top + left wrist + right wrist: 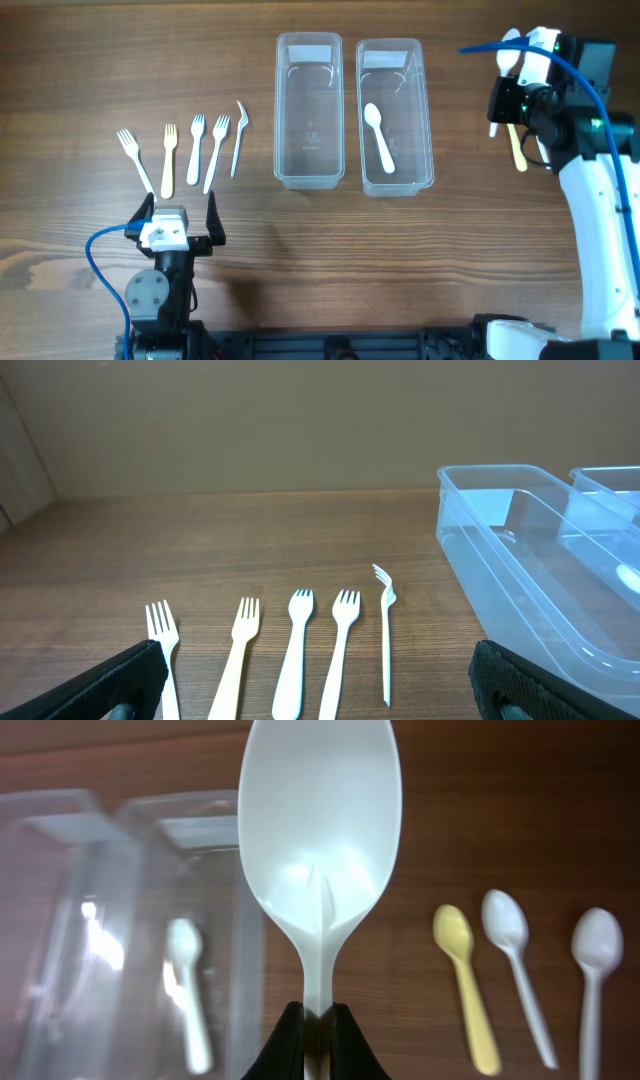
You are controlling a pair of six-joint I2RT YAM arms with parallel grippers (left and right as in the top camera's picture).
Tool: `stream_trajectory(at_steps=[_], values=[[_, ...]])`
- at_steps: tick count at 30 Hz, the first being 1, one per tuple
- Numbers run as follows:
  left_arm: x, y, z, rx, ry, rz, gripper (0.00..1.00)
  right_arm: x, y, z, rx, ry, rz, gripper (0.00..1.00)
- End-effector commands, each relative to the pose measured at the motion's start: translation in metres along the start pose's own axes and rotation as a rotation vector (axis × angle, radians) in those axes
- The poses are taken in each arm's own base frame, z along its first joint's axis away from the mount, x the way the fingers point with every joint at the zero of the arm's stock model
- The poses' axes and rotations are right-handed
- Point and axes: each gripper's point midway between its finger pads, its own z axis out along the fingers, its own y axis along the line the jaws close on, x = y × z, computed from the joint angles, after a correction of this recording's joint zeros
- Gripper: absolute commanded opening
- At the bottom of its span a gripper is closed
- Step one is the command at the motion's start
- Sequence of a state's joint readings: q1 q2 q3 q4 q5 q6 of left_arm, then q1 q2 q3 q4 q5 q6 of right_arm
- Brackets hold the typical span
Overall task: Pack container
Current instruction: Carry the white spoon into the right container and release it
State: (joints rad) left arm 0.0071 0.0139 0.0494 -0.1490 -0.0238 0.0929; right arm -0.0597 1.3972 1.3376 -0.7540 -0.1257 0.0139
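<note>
Two clear containers stand side by side, the left one empty. The right one holds a white spoon. Several white and cream forks lie in a row at the left. My left gripper is open and empty just in front of them, and the forks lie between its fingers in the left wrist view. My right gripper is shut on a white spoon by its handle. It hovers to the right of the containers.
A yellow spoon and two white spoons lie on the table below the right gripper. The yellow spoon shows under the right arm in the overhead view. The left container's wall is at the right of the left wrist view.
</note>
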Motion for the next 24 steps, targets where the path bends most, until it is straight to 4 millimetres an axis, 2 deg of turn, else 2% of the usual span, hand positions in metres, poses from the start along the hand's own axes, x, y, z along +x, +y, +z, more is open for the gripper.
stream_trajectory(at_steps=[1, 4, 10, 13, 15, 16, 21, 23, 24], values=[[0.002, -0.001, 0.000, 0.010, -0.002, 0.014, 1.00, 0.002, 0.041, -0.001, -0.132, 0.008, -0.028, 0.04], [0.002, -0.001, 0.000, 0.010, -0.002, 0.015, 1.00, 0.008, 0.068, 0.007, -0.173, 0.034, -0.075, 0.04], [0.002, -0.001, 0.000, 0.010, -0.002, 0.014, 1.00, 0.022, 0.095, 0.039, -0.154, 0.093, -0.109, 0.04], [0.002, -0.001, 0.000, 0.010, -0.002, 0.015, 1.00, 0.038, 0.104, 0.065, -0.162, 0.158, -0.126, 0.04], [0.002, -0.001, 0.000, 0.010, -0.002, 0.014, 1.00, 0.053, 0.107, 0.087, -0.160, 0.212, -0.133, 0.04], [0.002, -0.001, 0.000, 0.010, -0.002, 0.014, 1.00, 0.064, 0.108, 0.105, -0.157, 0.254, -0.137, 0.04], [0.002, -0.001, 0.000, 0.010, -0.002, 0.014, 1.00, 0.093, 0.114, 0.141, -0.179, 0.345, -0.138, 0.05], [0.002, -0.001, 0.000, 0.010, -0.002, 0.014, 1.00, 0.101, 0.118, 0.148, -0.197, 0.369, -0.135, 0.10], [0.002, -0.001, 0.000, 0.010, -0.002, 0.014, 1.00, 0.103, 0.119, 0.149, -0.207, 0.375, -0.135, 0.21]])
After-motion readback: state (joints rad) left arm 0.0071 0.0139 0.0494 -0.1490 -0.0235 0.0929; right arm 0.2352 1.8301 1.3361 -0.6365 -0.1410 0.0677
